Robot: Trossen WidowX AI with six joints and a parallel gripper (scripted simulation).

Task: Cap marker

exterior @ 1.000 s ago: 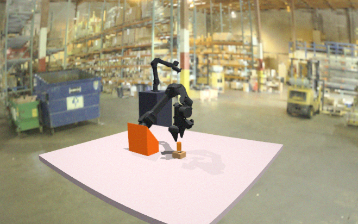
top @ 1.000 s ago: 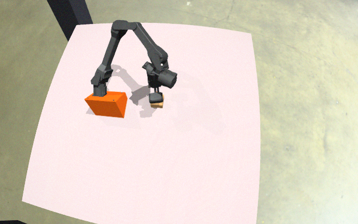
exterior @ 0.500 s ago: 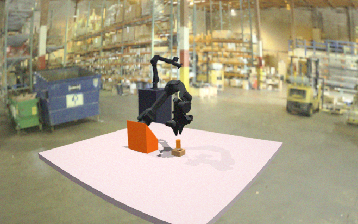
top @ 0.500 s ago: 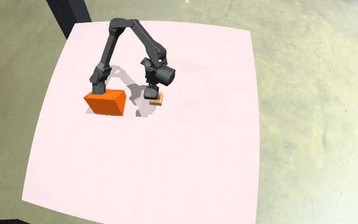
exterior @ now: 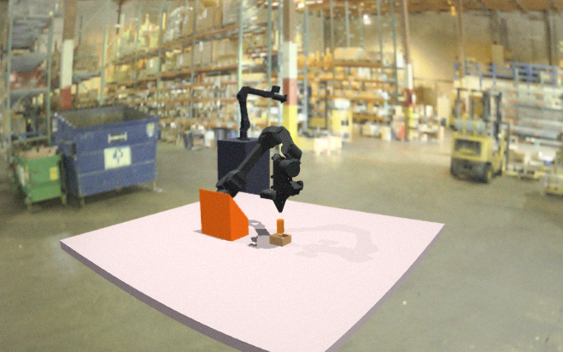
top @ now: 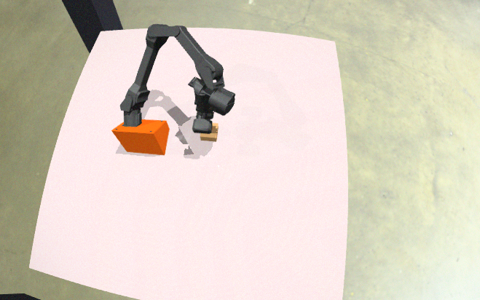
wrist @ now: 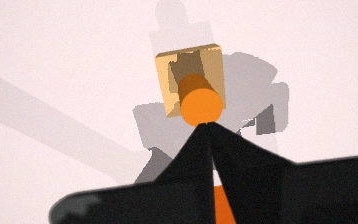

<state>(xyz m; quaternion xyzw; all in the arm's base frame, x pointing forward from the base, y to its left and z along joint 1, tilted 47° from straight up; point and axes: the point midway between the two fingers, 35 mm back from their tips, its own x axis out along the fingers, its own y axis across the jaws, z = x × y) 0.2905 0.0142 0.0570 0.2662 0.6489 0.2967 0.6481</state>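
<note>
The orange cap [exterior: 280, 225] [wrist: 201, 107] stands upright over the tan holder block [top: 208, 138] [exterior: 279, 242] [wrist: 217, 75], where the marker stands. The marker's body is hidden under the cap; I cannot tell how far down the cap sits. My black gripper [exterior: 279, 211] [wrist: 206, 123] is shut and empty, its fingertips together. In the exterior view it points down above the cap, with a small gap between them. In the top view the arm's wrist hides the cap and the fingertips.
The orange base block [top: 138, 143] [exterior: 215, 216] carries the arm and stands beside the holder block, left of it in the top and exterior views. Both stand on the pale table [top: 197, 223] [exterior: 252, 288]. A second arm [exterior: 243, 111] stands on a dark pedestal behind the table.
</note>
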